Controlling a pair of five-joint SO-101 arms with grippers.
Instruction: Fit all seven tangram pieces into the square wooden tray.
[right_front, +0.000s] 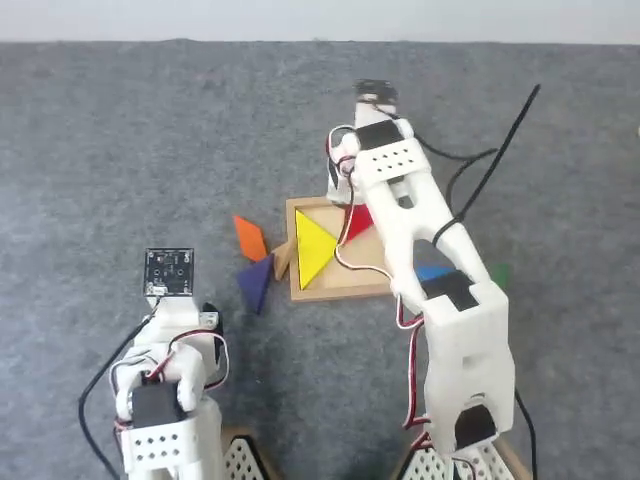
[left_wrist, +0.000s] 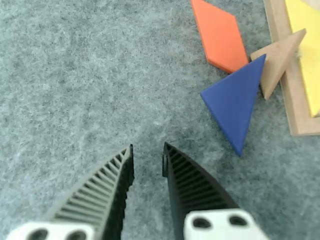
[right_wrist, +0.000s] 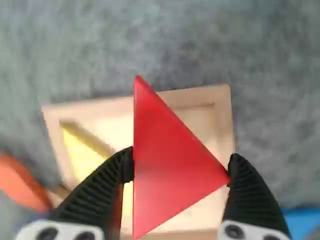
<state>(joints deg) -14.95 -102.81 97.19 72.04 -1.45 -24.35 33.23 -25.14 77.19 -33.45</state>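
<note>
My right gripper (right_wrist: 180, 159) is shut on a red triangle (right_wrist: 167, 160) and holds it over the square wooden tray (right_wrist: 200, 93). From above, the red triangle (right_front: 358, 222) hangs at the tray's (right_front: 330, 291) far right corner. A yellow triangle (right_front: 312, 247) lies inside the tray. Left of the tray rest an orange parallelogram (left_wrist: 220, 34), a dark blue triangle (left_wrist: 235, 102) and a tan triangle (left_wrist: 277, 60) that leans on the rim. My left gripper (left_wrist: 148, 150) hovers over bare carpet short of these pieces, slightly open with nothing between its fingers.
A blue piece (right_front: 435, 271) and a green piece (right_front: 499, 274) lie right of the tray, partly under the right arm (right_front: 420, 230). The left arm (right_front: 170, 380) stands at the near left. Grey carpet covers the table.
</note>
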